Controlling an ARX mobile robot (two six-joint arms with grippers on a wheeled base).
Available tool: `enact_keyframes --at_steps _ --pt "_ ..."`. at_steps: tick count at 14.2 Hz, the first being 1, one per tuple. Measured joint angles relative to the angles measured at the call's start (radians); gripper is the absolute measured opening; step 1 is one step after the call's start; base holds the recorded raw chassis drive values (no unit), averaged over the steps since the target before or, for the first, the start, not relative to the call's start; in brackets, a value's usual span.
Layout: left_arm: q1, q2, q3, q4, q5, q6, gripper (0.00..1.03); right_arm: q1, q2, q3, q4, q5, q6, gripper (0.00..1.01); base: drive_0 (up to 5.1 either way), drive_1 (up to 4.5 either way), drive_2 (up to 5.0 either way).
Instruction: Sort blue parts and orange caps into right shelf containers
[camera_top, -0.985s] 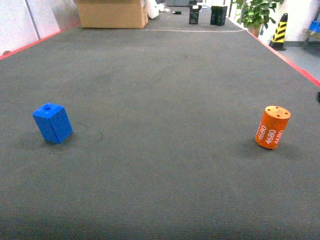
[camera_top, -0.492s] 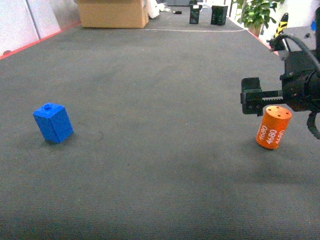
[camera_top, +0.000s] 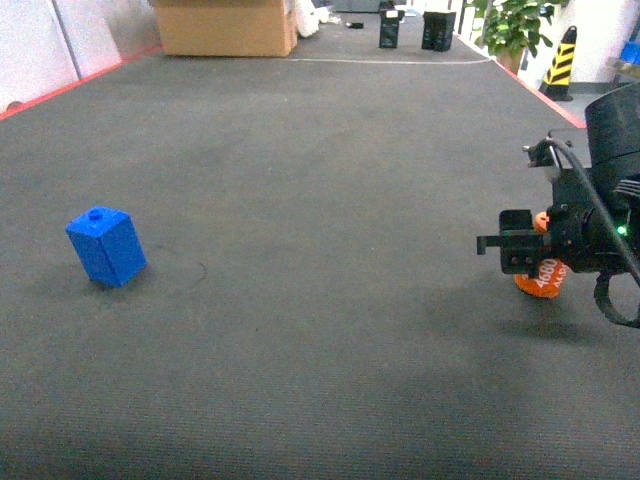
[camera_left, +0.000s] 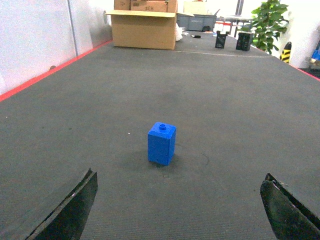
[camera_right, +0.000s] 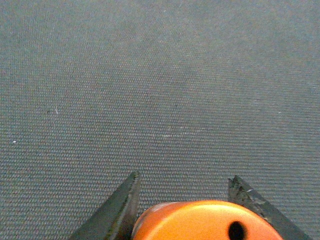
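Observation:
A blue part (camera_top: 106, 246) stands slightly tilted on the dark mat at the left; it also shows in the left wrist view as the blue part (camera_left: 161, 143), well ahead of my left gripper (camera_left: 179, 172), which is wide open and empty. An orange cap (camera_top: 545, 279) with white digits stands at the right. My right gripper (camera_top: 527, 252) has come down over it. From the right wrist, the orange cap (camera_right: 200, 222) lies between the fingers of my right gripper (camera_right: 183, 177), which flank it while open. The right shelf containers show at the top right corner of the head view.
A cardboard box (camera_top: 225, 27) stands at the far end of the mat. Black items (camera_top: 437, 30), a potted plant (camera_top: 510, 25) and a yellow-black bollard (camera_top: 560, 65) are at the far right. A red line (camera_top: 70, 88) borders the mat's left edge.
My right arm entered from the right and dropped from above the orange cap to around it. The blue part and the cap have not moved.

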Motion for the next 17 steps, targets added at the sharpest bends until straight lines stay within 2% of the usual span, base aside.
enact_keyframes --at_steps 1,2,3,6,7,8,9,10,11,13,14,17 --pt "0.0 0.0 0.0 0.0 0.0 0.0 0.98 -0.006 -0.037 -0.046 0.039 -0.013 0.004 0.45 0.0 0.0 0.0" --pt "0.0 0.0 0.0 0.0 0.0 0.0 0.98 -0.013 -0.095 -0.115 0.093 -0.024 0.003 0.43 0.0 0.0 0.0" --pt "0.0 0.0 0.0 0.0 0.0 0.0 0.98 -0.02 -0.195 -0.22 0.167 -0.055 0.002 0.43 0.0 0.0 0.0" --pt "0.0 0.0 0.0 0.0 0.0 0.0 0.98 -0.063 -0.483 -0.488 0.248 -0.122 0.004 0.43 0.0 0.0 0.0" --pt "-0.03 0.018 0.012 -0.047 -0.085 -0.018 0.98 -0.085 -0.61 -0.615 0.249 -0.134 0.003 0.43 0.0 0.0 0.0" --pt "-0.135 0.183 0.057 0.009 -0.264 -0.058 0.98 -0.103 -0.729 -0.727 0.225 -0.133 -0.002 0.43 0.0 0.0 0.0" --pt "-0.127 0.296 0.101 0.095 -0.265 -0.065 0.98 -0.101 -0.797 -0.786 0.215 -0.129 -0.005 0.43 0.0 0.0 0.0" --pt "-0.094 0.407 0.153 0.172 -0.246 -0.07 0.98 -0.097 -0.848 -0.82 0.195 -0.132 -0.005 0.43 0.0 0.0 0.0" --pt "-0.054 0.661 0.266 0.302 -0.158 -0.058 0.98 -0.067 -0.955 -0.869 0.13 -0.127 0.014 0.43 0.0 0.0 0.0" --pt "0.016 0.968 0.386 0.365 -0.046 -0.045 0.98 -0.055 -1.001 -0.87 0.095 -0.12 0.049 0.43 0.0 0.0 0.0" --pt "0.05 1.098 0.441 0.408 -0.009 -0.04 0.98 -0.049 -1.002 -0.87 0.076 -0.109 0.062 0.43 0.0 0.0 0.0" --pt "0.107 1.39 0.623 0.474 0.058 -0.02 0.98 -0.034 -1.013 -0.865 0.037 -0.083 0.069 0.43 0.0 0.0 0.0"
